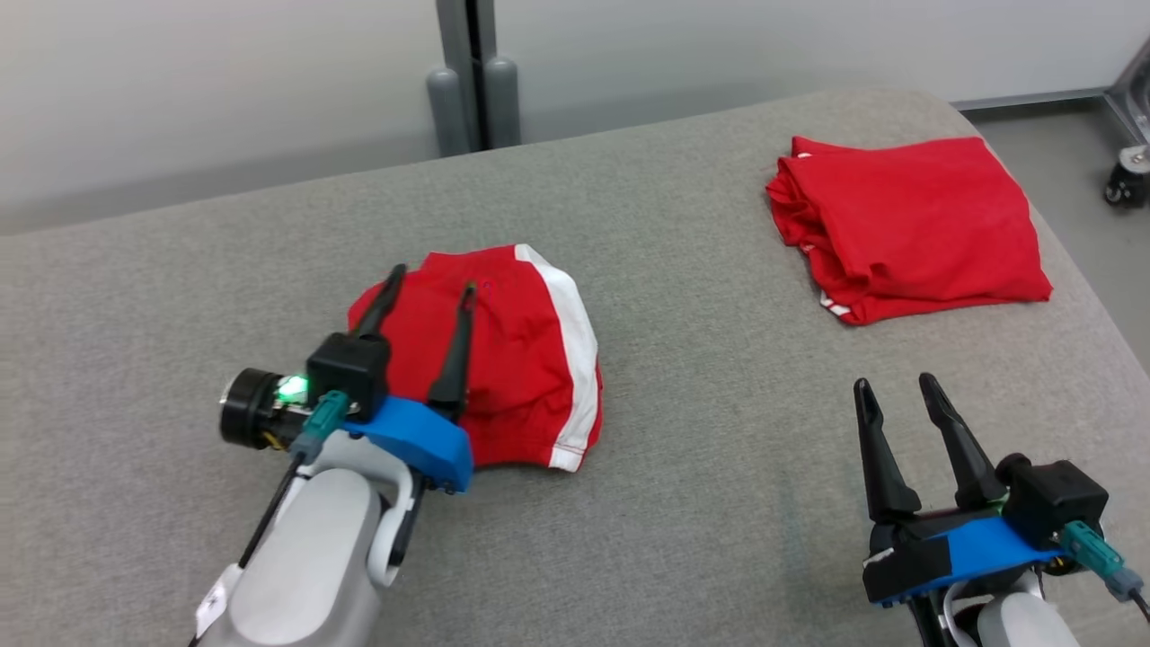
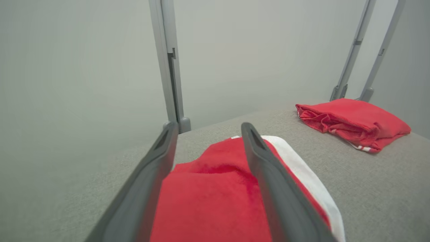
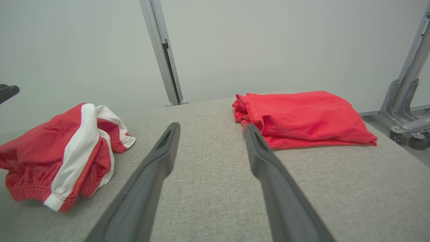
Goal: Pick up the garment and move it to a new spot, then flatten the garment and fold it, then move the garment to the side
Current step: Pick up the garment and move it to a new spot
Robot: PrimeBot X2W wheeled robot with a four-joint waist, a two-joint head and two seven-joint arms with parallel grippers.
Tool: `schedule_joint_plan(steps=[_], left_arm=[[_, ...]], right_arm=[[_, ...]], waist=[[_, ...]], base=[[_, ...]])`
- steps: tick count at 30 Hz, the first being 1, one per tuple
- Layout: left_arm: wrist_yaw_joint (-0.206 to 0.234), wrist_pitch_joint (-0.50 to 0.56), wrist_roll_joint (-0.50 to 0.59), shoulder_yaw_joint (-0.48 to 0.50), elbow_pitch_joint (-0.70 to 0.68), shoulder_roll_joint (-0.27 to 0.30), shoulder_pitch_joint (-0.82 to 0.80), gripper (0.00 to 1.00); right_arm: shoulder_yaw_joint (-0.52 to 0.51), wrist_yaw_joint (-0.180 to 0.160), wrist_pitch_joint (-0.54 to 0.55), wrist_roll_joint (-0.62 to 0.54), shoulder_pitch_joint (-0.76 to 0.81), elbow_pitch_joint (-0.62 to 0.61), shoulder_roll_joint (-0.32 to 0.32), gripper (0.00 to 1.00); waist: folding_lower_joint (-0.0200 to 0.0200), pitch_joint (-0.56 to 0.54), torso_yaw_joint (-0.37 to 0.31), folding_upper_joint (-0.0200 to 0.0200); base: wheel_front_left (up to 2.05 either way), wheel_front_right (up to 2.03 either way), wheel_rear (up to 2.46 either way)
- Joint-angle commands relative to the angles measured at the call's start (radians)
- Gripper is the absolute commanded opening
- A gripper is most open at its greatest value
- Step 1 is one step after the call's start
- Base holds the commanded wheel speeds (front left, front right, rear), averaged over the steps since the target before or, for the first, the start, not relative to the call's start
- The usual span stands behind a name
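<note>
Over the near-left part of the grey fabric-topped desk [image 1: 674, 467], seen from my head, my left fingers [image 1: 460, 323] are spread apart and released above the red shorts [image 1: 526, 368], gripping nothing. The shorts lie in a rounded, bunched heap, their white stripe [image 1: 575, 332] curving down the side nearer my right arm. My right fingers [image 1: 934, 400] sit at the lower right, also parted and empty, well apart from the shorts. Toward the far right corner lies a folded red garment [image 1: 916, 225], squared off and compact. Along my left wrist, the left fingers [image 2: 253, 141] straddle the shorts [image 2: 208, 198], red cloth showing in the gap between them and the stripe running just outside one finger; I cannot tell whether the tips touch the fabric. The folded red garment [image 2: 352, 121] rests beyond, near the desk's far edge. Along my right wrist, the right fingers [image 3: 255, 141] point over bare desk [image 3: 208, 195], with the shorts [image 3: 50, 148] off to one side, rumpled, waistband gathered and layers doubled over, and the folded red garment [image 3: 302, 114] ahead on the other side. By my reading, the shorts sit on an open patch of desk with nothing holding them, so the pick-up and set-down looks done. Crumpled as they are, the flattening, the fold and the move to the side are all left to do.
</note>
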Motion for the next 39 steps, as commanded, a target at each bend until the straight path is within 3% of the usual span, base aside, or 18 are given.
schedule_joint_plan(steps=[1, 20, 39], left_arm=[[0.01, -0.013, -0.002, 0.011, -0.01, 0.014, 0.011, 1.0], [0.147, -0.052, -0.006, 0.238, -0.278, 0.132, 0.286, 1.0], [0.11, -0.053, 0.024, 0.365, -0.357, 0.074, 0.5, 1.0]], right_arm=[[-0.001, 0.0, -0.003, -0.001, 0.013, -0.001, -0.006, 1.0], [-0.028, 0.0, -0.003, -0.017, 0.058, 0.0, -0.016, 1.0], [-0.027, 0.0, -0.004, -0.022, 0.099, 0.027, -0.018, 1.0]], waist=[[0.0001, -0.003, 0.008, 0.0], [0.0001, -0.06, 0.172, 0.0], [0.0001, -0.098, 0.214, 0.0]], base=[[0.0, 0.0, 0.0], [0.0, 0.0, 0.0], [0.0, 0.0, 0.0]])
